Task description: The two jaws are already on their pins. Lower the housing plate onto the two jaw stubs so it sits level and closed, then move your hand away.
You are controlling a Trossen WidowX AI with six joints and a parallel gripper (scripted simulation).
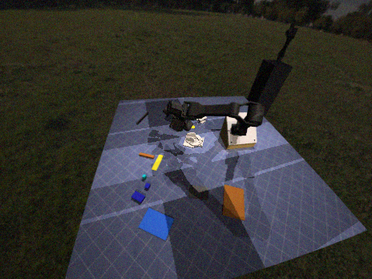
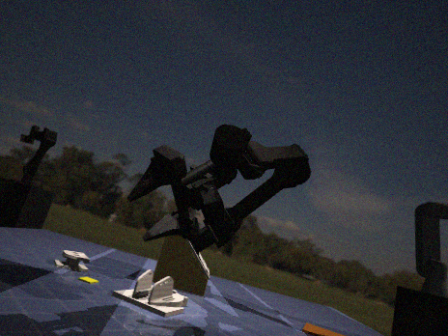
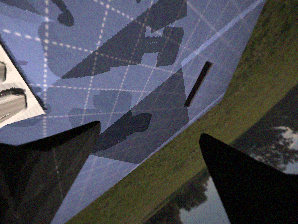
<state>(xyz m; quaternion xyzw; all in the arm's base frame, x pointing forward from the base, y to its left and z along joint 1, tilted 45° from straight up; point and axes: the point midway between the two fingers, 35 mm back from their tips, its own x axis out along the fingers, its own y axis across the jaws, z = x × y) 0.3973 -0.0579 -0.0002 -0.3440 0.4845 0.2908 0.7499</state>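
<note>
Gripper (image 1: 175, 116) (image 2: 137, 219) (image 3: 151, 131) is wide open with nothing between its fingers, hanging above the blue tabletop (image 1: 276, 216) (image 2: 29, 309) (image 3: 65, 95). Two upright jaw pieces (image 2: 162, 291) stand on the white base (image 1: 188, 144) (image 2: 140, 301) (image 3: 31, 107), but the pins are too small to make out, and the wrist cam only catches a corner of that base, cut off at left. As for the housing plate, honestly can't tell which part it is. Could be the pale flat piece (image 1: 200, 188), but shadow muddies its edges. The small white part (image 1: 201, 119) (image 2: 74, 260) is just a blur from the top. Orange slab (image 1: 234, 202) (image 2: 319, 330) gets chopped by the bottom edge in the exterior view.
</note>
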